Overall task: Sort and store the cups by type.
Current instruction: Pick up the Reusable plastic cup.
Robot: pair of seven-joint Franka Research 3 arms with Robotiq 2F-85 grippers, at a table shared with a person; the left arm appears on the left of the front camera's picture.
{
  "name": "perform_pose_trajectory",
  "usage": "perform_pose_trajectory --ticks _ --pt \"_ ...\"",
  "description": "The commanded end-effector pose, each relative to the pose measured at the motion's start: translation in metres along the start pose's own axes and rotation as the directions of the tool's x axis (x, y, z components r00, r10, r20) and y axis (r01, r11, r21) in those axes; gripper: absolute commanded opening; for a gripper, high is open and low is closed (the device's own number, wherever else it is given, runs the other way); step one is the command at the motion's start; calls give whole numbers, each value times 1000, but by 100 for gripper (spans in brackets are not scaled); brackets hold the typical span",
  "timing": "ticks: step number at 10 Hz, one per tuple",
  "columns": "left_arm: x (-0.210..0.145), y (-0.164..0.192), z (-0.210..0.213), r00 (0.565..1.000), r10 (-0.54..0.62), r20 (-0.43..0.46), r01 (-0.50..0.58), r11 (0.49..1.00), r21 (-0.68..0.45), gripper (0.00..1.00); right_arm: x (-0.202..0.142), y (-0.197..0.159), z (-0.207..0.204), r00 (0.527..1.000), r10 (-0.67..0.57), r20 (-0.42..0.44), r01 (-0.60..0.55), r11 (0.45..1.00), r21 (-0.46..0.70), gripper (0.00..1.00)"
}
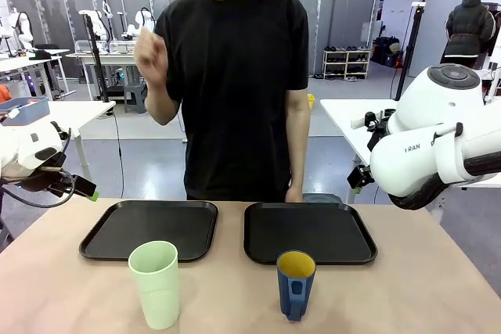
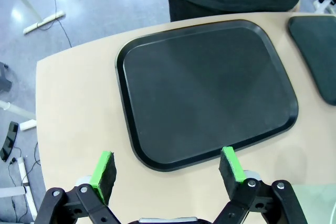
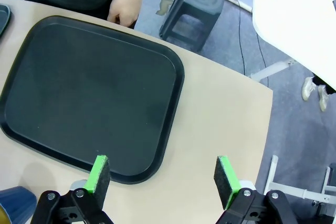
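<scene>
**A:** Layout?

**B:** Two black trays are lying side by side on the surface [image 1: 438, 271]: left tray [image 1: 149, 228] and right tray [image 1: 309, 232], both bare. The pale green tumbler [image 1: 155, 283] is standing upright just in front of the left tray. The dark blue cup [image 1: 296, 283] is upright at the right tray's near edge, handle facing the robot.

**A:** Approach?

**B:** One cup per tray is being assumed. A side grasp at mid-height is advised for the tumbler, pads squared to the taper. The blue cup should be pinched clear of its handle.

**A:** Arms?

**B:** Both are being held high and back, angled down over the trays. The left gripper [image 2: 168, 163] is being held wide open with nothing in it. Same for the right gripper [image 3: 163, 170].
</scene>
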State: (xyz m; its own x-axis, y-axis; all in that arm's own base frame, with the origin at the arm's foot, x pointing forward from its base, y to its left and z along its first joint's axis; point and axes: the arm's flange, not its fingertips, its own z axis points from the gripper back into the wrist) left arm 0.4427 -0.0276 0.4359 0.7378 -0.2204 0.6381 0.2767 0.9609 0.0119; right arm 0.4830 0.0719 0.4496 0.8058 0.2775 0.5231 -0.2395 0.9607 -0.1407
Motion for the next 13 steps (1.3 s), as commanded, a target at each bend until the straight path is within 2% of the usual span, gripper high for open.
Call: perform_pose_trajectory --ticks 1,7,11,13 --pt "0 0 0 1000 0 1 0 1000 0 100 0 -2 -1 1000 -3 -3 3 1000 -2 100" --pt "0 0 0 1000 0 0 0 1000 0 100 0 -2 -1 1000 -3 -3 3 1000 -2 100" --pt "-1 4 -1 999 -12 -35 12 1000 12 100 0 -2 -1 1000 -3 -3 3 1000 -2 100" --pt "-1 9 5 996 -77 -43 78 997 30 100 0 -2 -1 1000 -3 -3 3 1000 -2 100"
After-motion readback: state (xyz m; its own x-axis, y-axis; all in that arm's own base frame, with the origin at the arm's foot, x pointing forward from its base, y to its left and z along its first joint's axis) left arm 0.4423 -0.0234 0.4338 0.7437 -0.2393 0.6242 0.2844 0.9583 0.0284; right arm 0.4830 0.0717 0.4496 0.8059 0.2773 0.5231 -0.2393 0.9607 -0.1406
